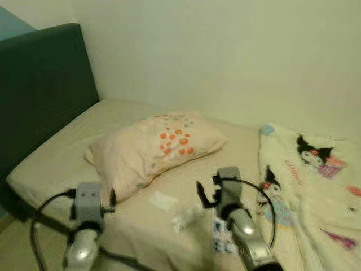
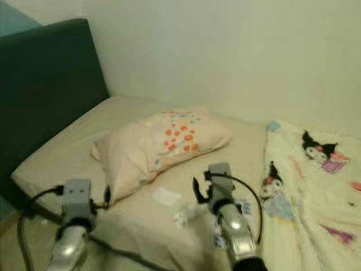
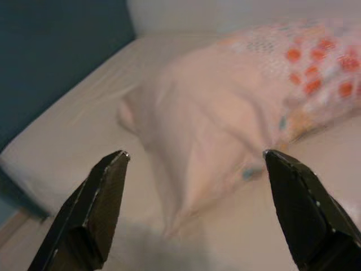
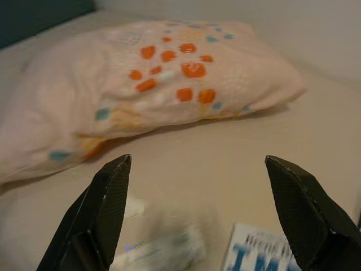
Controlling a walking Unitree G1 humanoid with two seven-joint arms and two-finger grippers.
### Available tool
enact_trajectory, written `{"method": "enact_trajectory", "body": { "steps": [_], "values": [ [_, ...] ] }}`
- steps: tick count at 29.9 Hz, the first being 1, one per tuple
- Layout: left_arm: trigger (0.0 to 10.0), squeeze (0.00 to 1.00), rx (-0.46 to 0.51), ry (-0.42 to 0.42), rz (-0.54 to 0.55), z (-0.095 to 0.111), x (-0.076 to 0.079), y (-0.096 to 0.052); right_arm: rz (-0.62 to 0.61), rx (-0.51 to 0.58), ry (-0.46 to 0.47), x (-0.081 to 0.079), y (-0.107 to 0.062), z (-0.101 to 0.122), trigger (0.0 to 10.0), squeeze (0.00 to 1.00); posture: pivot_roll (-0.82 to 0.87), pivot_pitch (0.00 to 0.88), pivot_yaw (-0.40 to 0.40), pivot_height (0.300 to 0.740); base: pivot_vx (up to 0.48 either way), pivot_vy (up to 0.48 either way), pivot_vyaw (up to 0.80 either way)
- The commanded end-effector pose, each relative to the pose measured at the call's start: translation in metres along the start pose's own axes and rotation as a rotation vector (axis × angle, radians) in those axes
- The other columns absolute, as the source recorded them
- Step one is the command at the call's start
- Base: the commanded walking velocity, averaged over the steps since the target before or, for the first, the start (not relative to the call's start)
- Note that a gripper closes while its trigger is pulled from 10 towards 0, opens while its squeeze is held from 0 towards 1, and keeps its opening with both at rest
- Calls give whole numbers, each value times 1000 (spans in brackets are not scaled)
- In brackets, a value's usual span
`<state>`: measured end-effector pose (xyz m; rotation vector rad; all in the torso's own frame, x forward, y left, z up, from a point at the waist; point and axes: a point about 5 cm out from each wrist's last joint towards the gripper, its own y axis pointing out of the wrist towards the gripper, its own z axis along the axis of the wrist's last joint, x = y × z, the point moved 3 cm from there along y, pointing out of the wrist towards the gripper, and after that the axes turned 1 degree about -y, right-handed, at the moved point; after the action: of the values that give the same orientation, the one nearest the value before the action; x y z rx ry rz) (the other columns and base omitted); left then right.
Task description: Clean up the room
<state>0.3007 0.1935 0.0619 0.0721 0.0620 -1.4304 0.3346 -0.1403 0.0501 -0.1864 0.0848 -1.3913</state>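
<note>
Litter [image 1: 186, 217] lies crumpled on the bed [image 1: 67, 152] beside a white-and-blue packet [image 4: 259, 257], near the orange-dotted pillow [image 1: 158, 144]. Right gripper [image 4: 197, 209] hovers spread above it; left gripper [image 3: 194, 195] gapes toward the pillow.

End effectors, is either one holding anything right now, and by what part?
Nothing is held. The left end effector is open facing the peach spotted fabric pillow; the right end effector is open above small wrappers.
</note>
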Motion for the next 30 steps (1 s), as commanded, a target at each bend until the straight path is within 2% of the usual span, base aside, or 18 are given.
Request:
{"method": "enact_trajectory", "body": {
  "steps": [1,4,9,21,26,30],
  "values": [
    [10000,0,-36,15,23,-8,-10,-5,22,-9,18,-9,1,-1,10000,0,-12,25,-29,740,420,0,0],
    [10000,0,-39,2,13,-9,-9,-6,24,-9,19,-9,1,-2,10000,0,-12,26,-28,740,405,0,0],
    [10000,0,-43,8,-32,-9,-3,-7,23,-6,30,-10,0,-3,10000,0,-10,25,-23,740,0,0,0],
    [10000,0,-59,19,-42,-11,-4,-9,26,-9,44,-13,-3,-5,10000,0,-10,27,-20,740,0,0,0],
    [10000,0,-77,29,-51,-14,-3,-8,-6,-16,85,-9,-5,-8,10000,0,-9,25,-20,740,0,0,0],
    [10000,0,-79,34,-56,-14,-3,-8,-24,-27,108,-5,-5,-10,10000,0,-11,27,-16,740,0,0,-800]
  ]
}}
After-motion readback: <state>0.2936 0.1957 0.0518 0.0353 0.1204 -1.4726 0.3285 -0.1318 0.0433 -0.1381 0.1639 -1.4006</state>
